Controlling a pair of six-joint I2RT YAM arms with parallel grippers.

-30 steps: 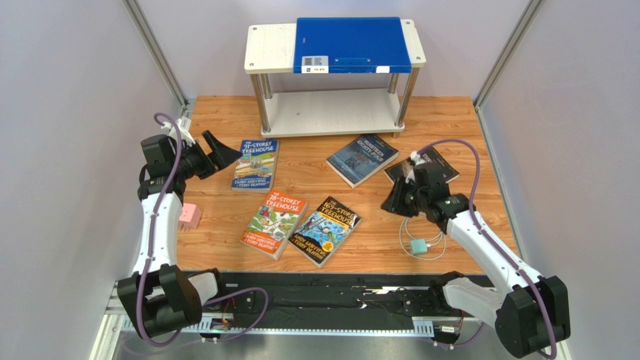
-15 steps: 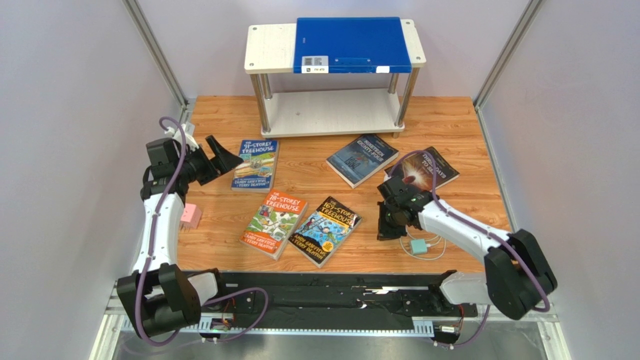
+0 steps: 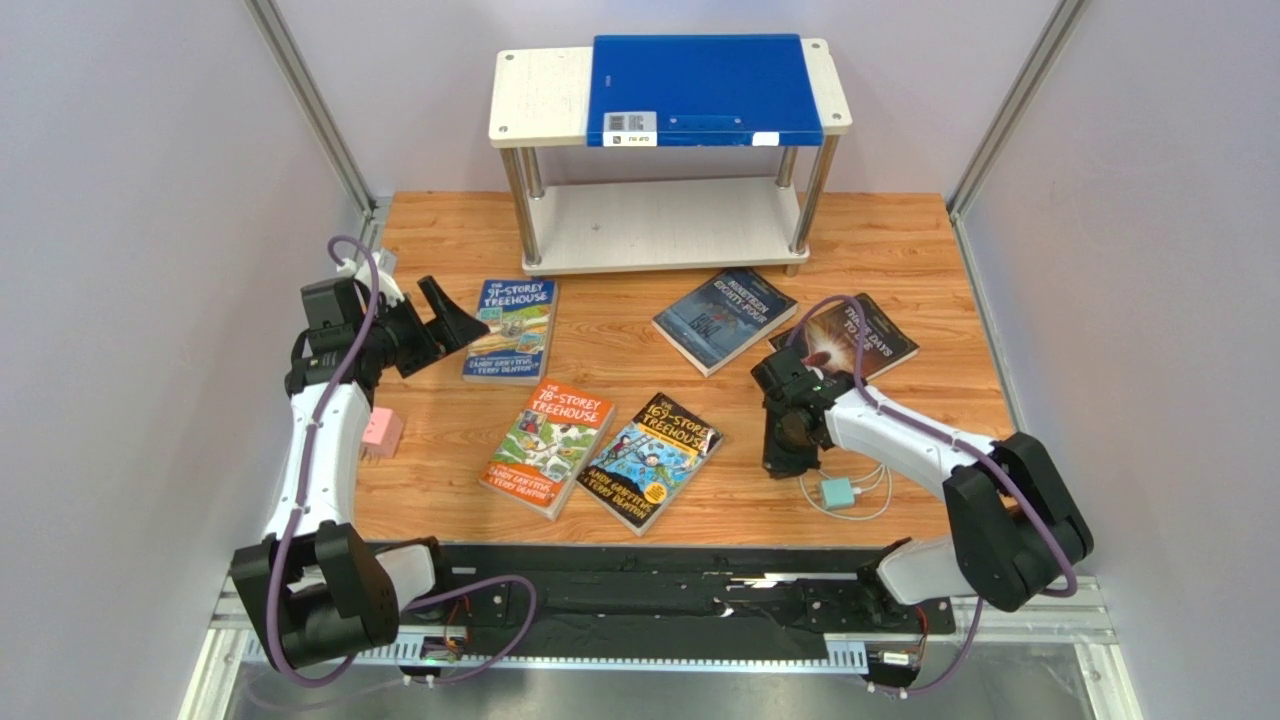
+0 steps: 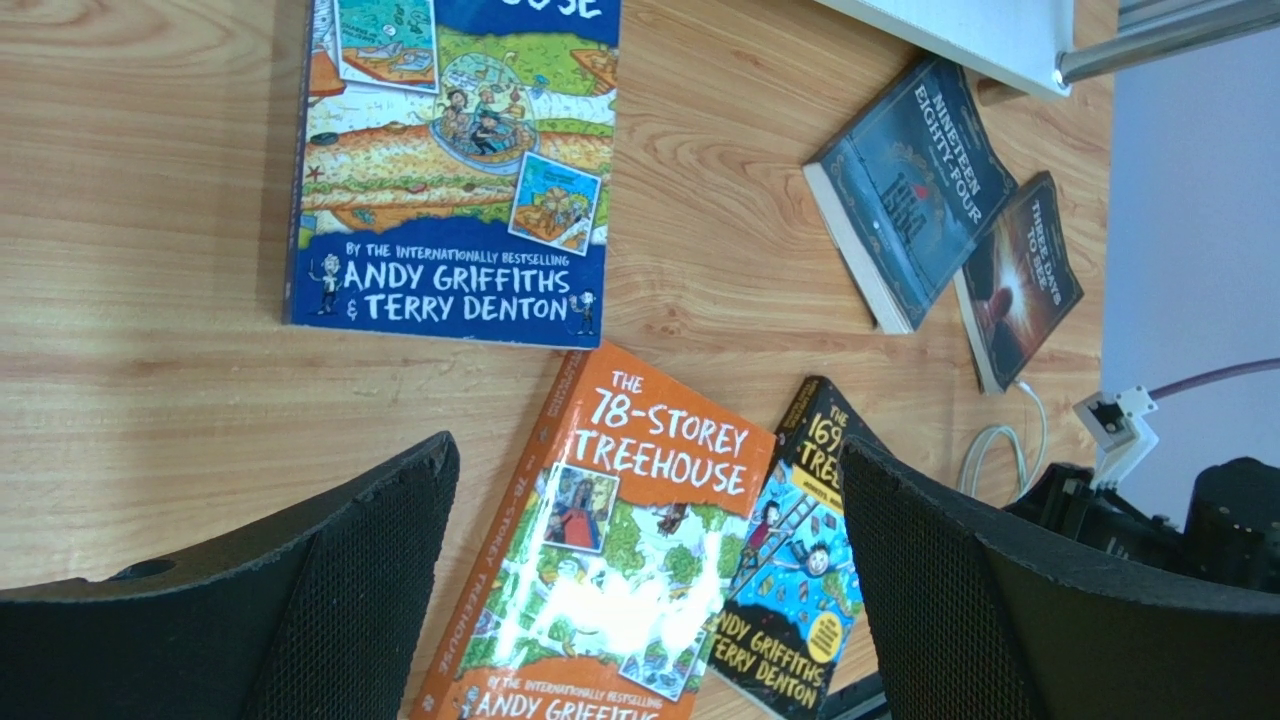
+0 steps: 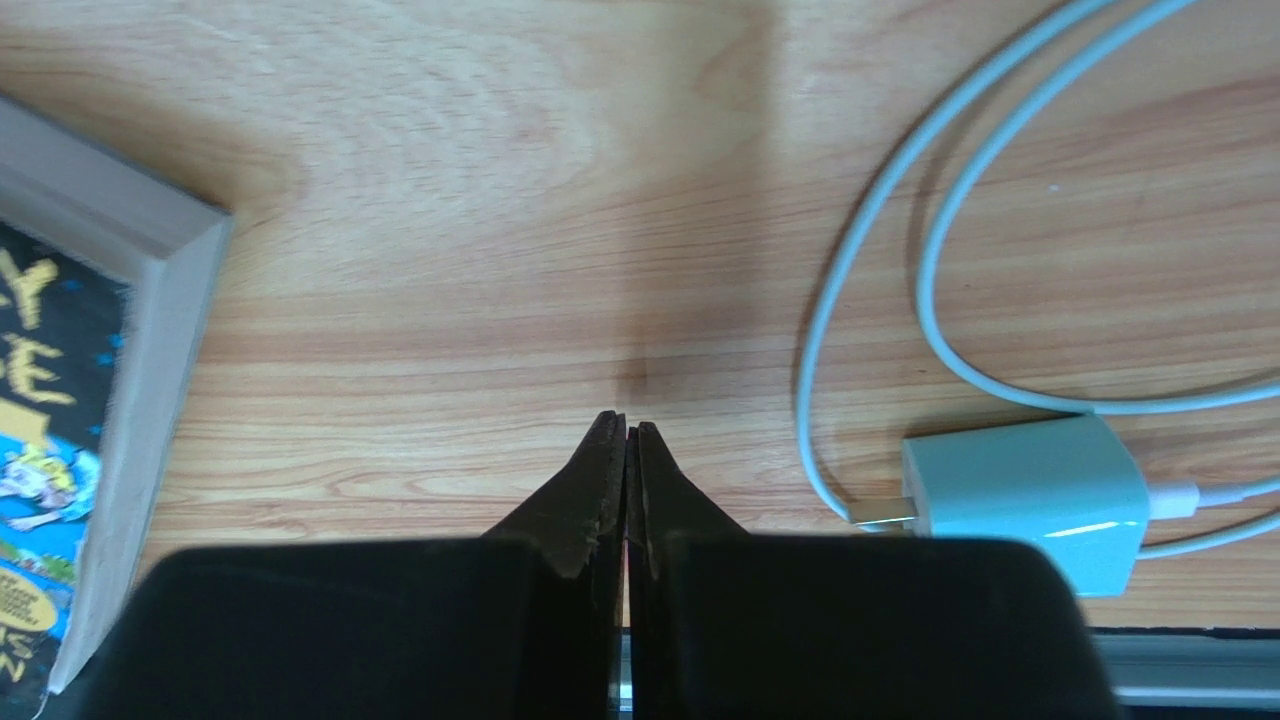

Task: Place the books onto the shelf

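1. The five books (image 4: 451, 180) lie flat on the wooden table (image 3: 932, 255), none on the shelf (image 3: 541, 93). The blue Treehouse book (image 3: 511, 327) is near the left tool (image 4: 646, 458). The orange Treehouse book (image 3: 549, 447) and the dark Treehouse book (image 3: 651, 459) lie side by side in front. The navy book (image 3: 726, 317) and the black-brown book (image 3: 857, 333) lie to the right.
2. The left tool is wide open and holds nothing. The right tool (image 5: 627, 428) is fully closed on nothing, its tips over bare wood between the dark Treehouse book and a charger (image 5: 1026, 488).
3. These paperbacks look light, bendable and glossy, so probably slippery. I would pinch one near the spine after raising an edge.
4. The wood looks smooth. A blue folder (image 3: 703, 87) covers most of the shelf's top, so the lower board seems the better place. The grey walls (image 3: 150, 225) stand close on both sides.
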